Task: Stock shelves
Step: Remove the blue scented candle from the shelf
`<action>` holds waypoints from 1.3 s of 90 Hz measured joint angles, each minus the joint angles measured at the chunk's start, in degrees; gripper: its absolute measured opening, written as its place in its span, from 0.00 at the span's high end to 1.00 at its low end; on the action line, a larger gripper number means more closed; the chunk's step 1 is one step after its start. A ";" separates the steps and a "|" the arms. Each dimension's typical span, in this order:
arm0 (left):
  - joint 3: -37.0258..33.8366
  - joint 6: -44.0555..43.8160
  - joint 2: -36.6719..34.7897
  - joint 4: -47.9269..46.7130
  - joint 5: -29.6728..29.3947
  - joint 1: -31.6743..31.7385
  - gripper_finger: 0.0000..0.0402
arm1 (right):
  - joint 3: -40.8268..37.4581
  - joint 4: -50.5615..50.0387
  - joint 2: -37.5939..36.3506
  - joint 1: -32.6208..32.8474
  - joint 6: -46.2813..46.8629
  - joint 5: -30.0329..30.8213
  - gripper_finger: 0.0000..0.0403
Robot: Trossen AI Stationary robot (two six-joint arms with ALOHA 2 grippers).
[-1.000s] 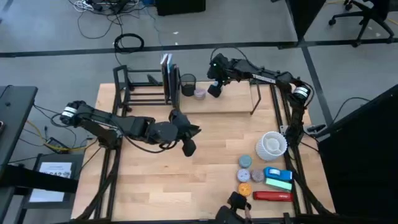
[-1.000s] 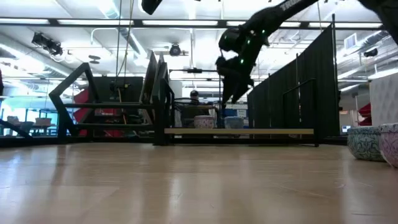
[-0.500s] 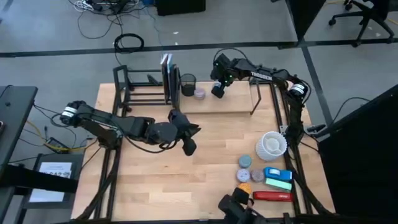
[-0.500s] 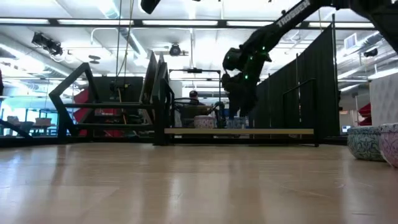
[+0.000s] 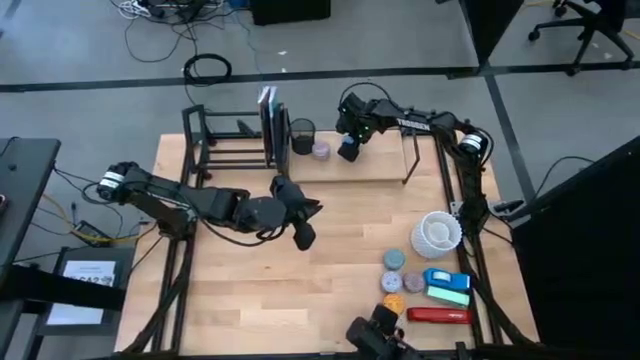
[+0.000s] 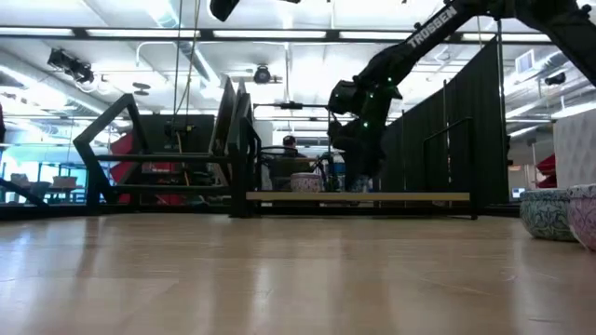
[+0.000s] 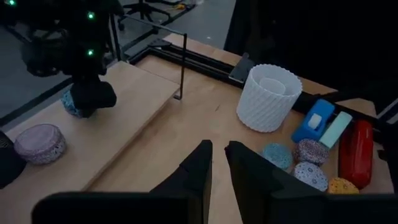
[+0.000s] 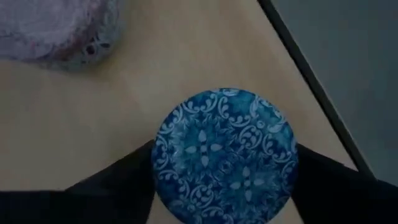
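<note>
The shelves are a black tube rack [image 5: 232, 140] holding upright books [image 5: 270, 122], joined to a pale board [image 5: 375, 162]. On the board stand a black mesh cup [image 5: 302, 132] and a lilac tin [image 5: 321, 150]. My right gripper [image 5: 348, 150] hangs over the board beside them, shut on a blue patterned round tin [image 8: 225, 155], which also shows under it in the left wrist view [image 7: 72, 107]. My left gripper [image 5: 304, 235] waits shut over the middle of the table, with nothing between its fingers [image 7: 200, 167]. My right gripper pinches the blue tin by its round side wall [image 8: 158, 163], one finger [image 8: 121, 180] on each opposite side. The fingers come from above and point down. The tin sits level with its lid up, its underside down at the pale board [image 8: 93, 118].
At the table's right stand a white ribbed cup [image 5: 437, 232], several small round tins [image 5: 394, 260], a blue and a green pack [image 5: 447, 279] and a red one [image 5: 438, 315]. The board's black upright end [image 5: 408, 160] stands right of my right gripper.
My right gripper has come down toward the pale board, close beside the lilac tin. My left arm has kept still.
</note>
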 joint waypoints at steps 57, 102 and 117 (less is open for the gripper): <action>0.00 -2.90 0.02 -2.70 -0.01 -1.57 0.91 | -18.48 -6.14 -22.54 31.23 3.26 -2.38 0.37; 0.00 -2.91 0.17 -2.06 -1.31 -2.25 0.91 | -30.53 2.03 -18.54 57.11 24.65 2.05 0.37; 0.00 -2.91 1.80 -1.35 -2.02 -2.25 0.91 | -30.88 2.94 -17.52 60.31 24.22 1.65 0.30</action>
